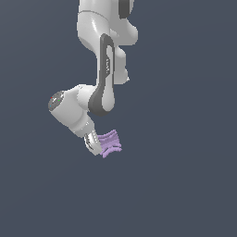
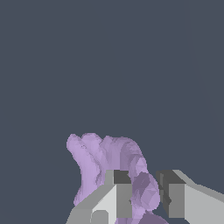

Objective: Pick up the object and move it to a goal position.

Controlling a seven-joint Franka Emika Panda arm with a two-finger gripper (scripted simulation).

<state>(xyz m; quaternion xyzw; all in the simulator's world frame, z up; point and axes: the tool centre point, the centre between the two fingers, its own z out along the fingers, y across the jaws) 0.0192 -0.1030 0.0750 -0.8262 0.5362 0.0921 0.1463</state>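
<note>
Nearest camera: gripper (image 2: 146, 199) fingers (image 2: 120, 197), seen in the wrist view; pale grey bodies, darker pads at the tips.
Jaws: narrow, closed on the object (image 2: 109, 164); one finger on each side of its lower part, purple showing in the gap between them.
Object: small pale purple block (image 1: 110, 143), ribbed, wavy ridges, sides pinched inward.
Object location: at the tip of the gripper (image 1: 98, 145), below the arm (image 1: 104, 69), near the middle of the exterior view and a little toward its left.
Object orientation: tilted in the exterior view, not square to the frame; ridges run roughly across it, flared ends up and down. Long axis hard to call, block looks about as wide as tall.
Object extent in wrist view: most of it sticks out beyond the fingertips, away from the camera.
Arm: white, dark grey panel on the link, bent at the wrist so the gripper angles down toward the exterior view's right.
Containers: cannot see any.
Background: flat dark blue-grey; no surface edge can be made out.
</note>
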